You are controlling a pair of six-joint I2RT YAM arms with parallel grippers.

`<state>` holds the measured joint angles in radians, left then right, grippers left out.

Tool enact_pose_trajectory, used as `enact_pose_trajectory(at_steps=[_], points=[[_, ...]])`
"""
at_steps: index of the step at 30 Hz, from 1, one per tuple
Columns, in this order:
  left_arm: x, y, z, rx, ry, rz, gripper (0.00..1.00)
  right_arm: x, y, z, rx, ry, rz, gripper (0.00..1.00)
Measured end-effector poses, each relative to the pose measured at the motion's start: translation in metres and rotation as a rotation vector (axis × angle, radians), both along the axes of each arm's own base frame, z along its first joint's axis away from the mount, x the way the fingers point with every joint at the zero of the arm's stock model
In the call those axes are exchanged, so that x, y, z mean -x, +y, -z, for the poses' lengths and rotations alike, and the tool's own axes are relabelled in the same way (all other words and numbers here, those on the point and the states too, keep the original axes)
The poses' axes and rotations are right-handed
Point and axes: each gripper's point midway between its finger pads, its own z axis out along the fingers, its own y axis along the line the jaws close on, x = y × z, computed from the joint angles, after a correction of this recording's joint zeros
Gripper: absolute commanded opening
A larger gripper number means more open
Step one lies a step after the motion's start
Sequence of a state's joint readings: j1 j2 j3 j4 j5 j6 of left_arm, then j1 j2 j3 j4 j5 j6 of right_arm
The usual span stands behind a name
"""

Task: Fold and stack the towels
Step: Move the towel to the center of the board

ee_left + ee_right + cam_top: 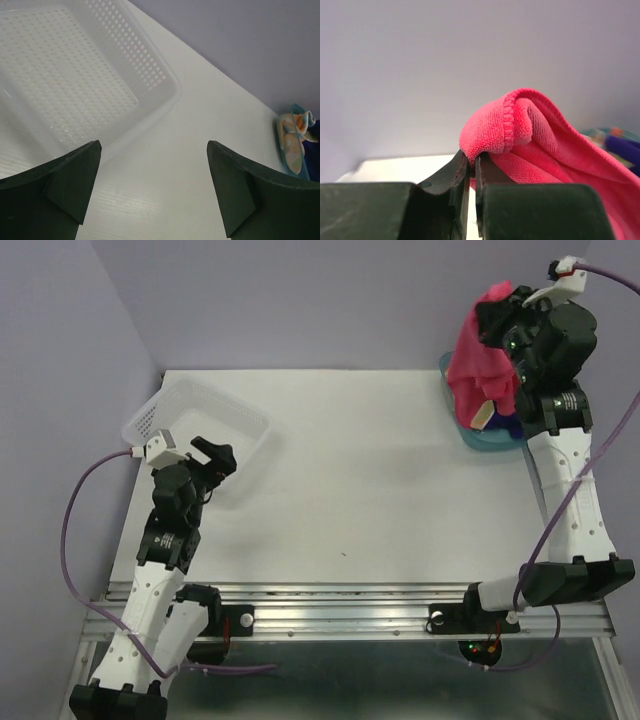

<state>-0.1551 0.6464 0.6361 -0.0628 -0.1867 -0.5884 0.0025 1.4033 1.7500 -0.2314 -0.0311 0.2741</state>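
Right wrist view shows the right claw [471, 165] clamped on the pink-red towel [520, 130], while the left claw [152, 150] gapes wide near the white basket [150, 65].

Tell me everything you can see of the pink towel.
The pink towel is soft, fluffy cloth, bright pink-red, with a stitched hem. The fingers of the right gripper pinch a folded edge at the hem, so it hangs crumpled in the air above the teal tray at the far right. Whether its lower end touches anything there cannot be told.
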Motion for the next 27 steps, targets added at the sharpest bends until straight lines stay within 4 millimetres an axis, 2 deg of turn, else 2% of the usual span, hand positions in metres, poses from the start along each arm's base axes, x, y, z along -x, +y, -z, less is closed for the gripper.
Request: enact_pose_trajectory(at_steps=[1, 4, 6, 8, 10, 11, 12, 13, 15, 16, 17, 19, 21, 22, 23, 24, 26, 27], points=[[-0.001, -0.002, 0.001, 0.001, 0.002, 0.012, 0.99, 0.004, 0.016, -0.008, 0.000, -0.019, -0.047, 0.01], [0.000, -0.009, -0.001, 0.010, -0.001, 0.052, 0.99, 0.024, 0.089, -0.037, 0.003, -0.076, -0.319, 0.01], [0.001, -0.013, -0.003, 0.016, -0.009, 0.070, 0.99, 0.037, 0.121, -0.046, -0.003, -0.093, -0.467, 0.01], [0.003, -0.015, -0.006, 0.024, -0.022, 0.085, 0.99, 0.047, 0.140, -0.047, -0.013, -0.089, -0.572, 0.01], [0.004, -0.017, -0.010, 0.033, -0.033, 0.095, 0.99, 0.052, 0.149, -0.040, -0.029, -0.068, -0.632, 0.02], [0.005, -0.019, -0.011, 0.039, -0.038, 0.101, 0.99, 0.053, 0.152, -0.031, -0.034, -0.048, -0.650, 0.05], [0.005, -0.019, -0.012, 0.044, -0.039, 0.104, 0.99, 0.055, 0.153, -0.019, -0.038, -0.025, -0.659, 0.12], [0.005, -0.020, -0.012, 0.049, -0.040, 0.107, 0.99, 0.056, 0.153, -0.001, -0.045, 0.004, -0.662, 0.12], [0.005, -0.021, -0.011, 0.057, -0.038, 0.109, 0.99, 0.066, 0.151, 0.053, -0.064, 0.098, -0.657, 0.12], [0.005, -0.022, -0.011, 0.062, -0.035, 0.110, 0.99, 0.072, 0.149, 0.085, -0.074, 0.150, -0.646, 0.16], [0.004, -0.022, -0.010, 0.064, -0.031, 0.110, 0.99, 0.076, 0.147, 0.118, -0.091, 0.209, -0.635, 0.35], [0.001, -0.022, -0.004, 0.065, -0.009, 0.107, 0.99, 0.089, 0.138, 0.194, -0.128, 0.375, -0.578, 0.38], [-0.002, -0.023, 0.003, 0.065, 0.015, 0.106, 0.99, 0.093, 0.117, 0.269, -0.138, 0.539, -0.433, 0.43], [-0.004, -0.023, 0.007, 0.065, 0.030, 0.106, 0.99, 0.097, 0.093, 0.315, -0.135, 0.666, -0.270, 0.46], [-0.005, -0.024, 0.011, 0.065, 0.044, 0.108, 0.99, 0.098, 0.081, 0.334, -0.122, 0.723, -0.195, 0.46], [-0.007, -0.025, 0.016, 0.064, 0.062, 0.111, 0.99, 0.100, 0.061, 0.358, -0.108, 0.806, -0.067, 0.57], [-0.011, -0.028, 0.028, 0.063, 0.105, 0.122, 0.99, 0.105, 0.028, 0.387, -0.059, 0.916, 0.129, 0.76], [-0.013, -0.029, 0.034, 0.063, 0.125, 0.128, 0.99, 0.108, 0.014, 0.396, -0.029, 0.957, 0.210, 1.00]])
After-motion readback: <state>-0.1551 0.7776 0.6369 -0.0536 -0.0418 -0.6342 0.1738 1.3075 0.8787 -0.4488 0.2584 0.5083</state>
